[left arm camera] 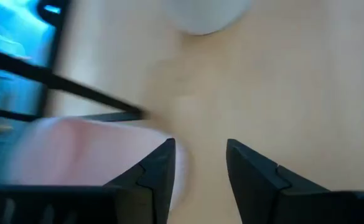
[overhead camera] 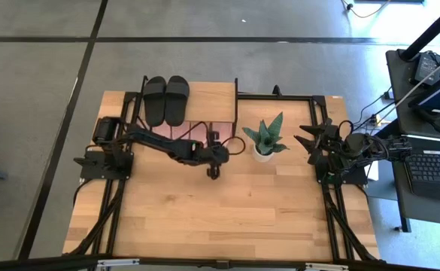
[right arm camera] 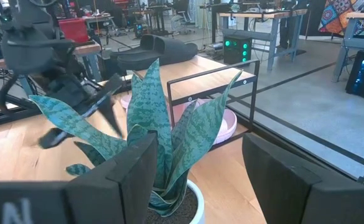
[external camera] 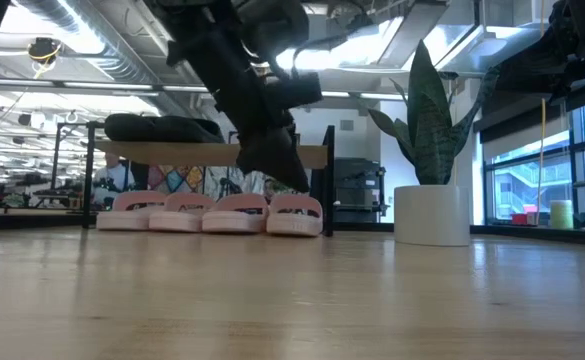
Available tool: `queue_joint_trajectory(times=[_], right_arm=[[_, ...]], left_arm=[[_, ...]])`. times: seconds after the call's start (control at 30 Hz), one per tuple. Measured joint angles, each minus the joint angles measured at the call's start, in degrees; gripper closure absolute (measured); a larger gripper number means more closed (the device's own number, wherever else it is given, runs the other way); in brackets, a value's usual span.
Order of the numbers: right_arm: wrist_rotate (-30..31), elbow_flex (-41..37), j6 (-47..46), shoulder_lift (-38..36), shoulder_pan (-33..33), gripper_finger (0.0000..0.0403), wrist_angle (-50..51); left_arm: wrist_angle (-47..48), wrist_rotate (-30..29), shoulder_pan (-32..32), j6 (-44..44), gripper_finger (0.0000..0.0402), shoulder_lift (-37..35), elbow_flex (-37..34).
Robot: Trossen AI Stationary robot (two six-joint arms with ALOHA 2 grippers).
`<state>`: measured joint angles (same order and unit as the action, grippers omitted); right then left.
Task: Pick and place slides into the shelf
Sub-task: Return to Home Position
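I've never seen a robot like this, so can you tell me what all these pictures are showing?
It is a robot with two dark arms, each ending in a two-finger claw. One picture looks straight down from above, one looks across the table from its edge, and two come from little cameras on the arms' wrists. On the wooden table stands a small shelf. Two black slides lie on its top board, and four pink slides sit in a row underneath. A potted plant stands beside it. The left claw hangs open just in front of the shelf, holding nothing. The right claw waits open by the plant, also empty.
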<state>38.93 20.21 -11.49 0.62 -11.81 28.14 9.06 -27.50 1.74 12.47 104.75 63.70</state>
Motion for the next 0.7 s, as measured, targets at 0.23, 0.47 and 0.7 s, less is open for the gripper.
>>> queue_joint_trajectory(times=[0.23, 0.47, 0.7], right_arm=[[0.0, 0.0, 0.2, 0.0, 0.0, 0.0169, 0.0], [0.0, 0.0, 0.2, 0.0, 0.0, 0.0169, 0.0], [0.0, 0.0, 0.1, 0.0, 0.0, 0.0169, 0.1]], left_arm=[[0.8, 9.5, 1.4, -4.6, 0.0267, 1.2, -0.1], [-1.5, 4.2, -0.4, -8.2, 0.0267, 3.8, 0.0], [-0.3, 3.6, -3.7, -18.5, 0.0267, 4.5, -0.1]])
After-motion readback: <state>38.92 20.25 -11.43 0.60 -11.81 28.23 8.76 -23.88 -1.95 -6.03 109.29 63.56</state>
